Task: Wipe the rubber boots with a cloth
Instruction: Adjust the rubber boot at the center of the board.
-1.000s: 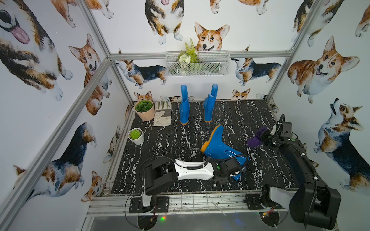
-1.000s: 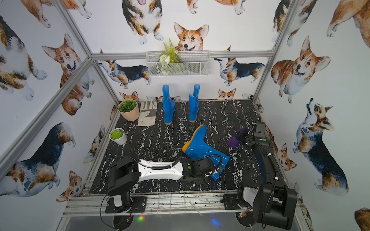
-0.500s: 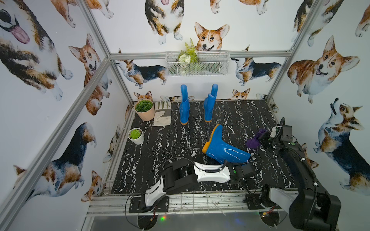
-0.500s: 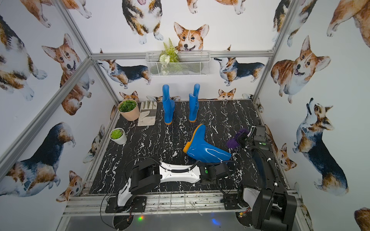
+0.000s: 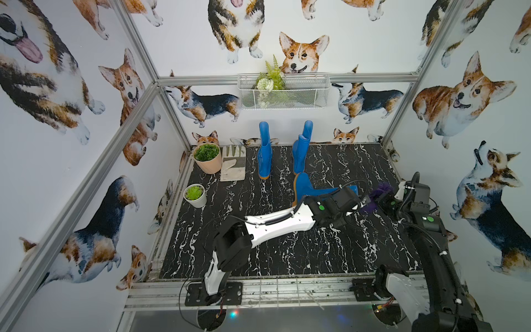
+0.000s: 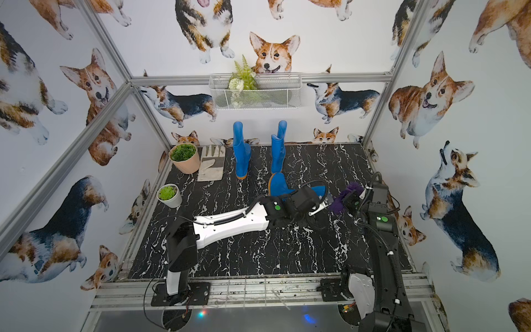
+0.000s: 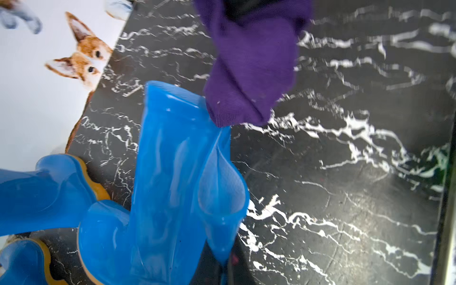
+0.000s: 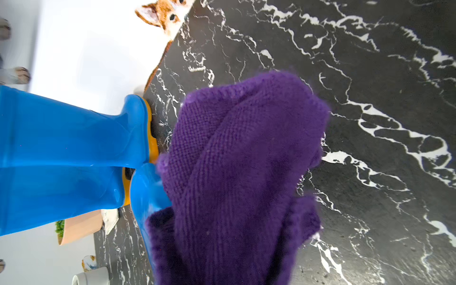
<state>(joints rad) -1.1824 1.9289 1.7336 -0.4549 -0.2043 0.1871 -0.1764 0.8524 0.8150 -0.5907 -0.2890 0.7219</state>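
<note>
Your left hand (image 6: 318,207) just clamped shut on shaft rim of the lying glossy blue rubber boot (image 7: 172,172) | right hand (image 5: 383,200) grips fuzzy dark-purple cloth (image 8: 237,172), touching shaft just beyond left hand | boot braced; wipe likely next

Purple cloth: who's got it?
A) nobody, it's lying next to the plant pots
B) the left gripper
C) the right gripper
C. The purple cloth is bunched in the right gripper, while the left gripper pinches the lying blue boot at its open end.
</note>
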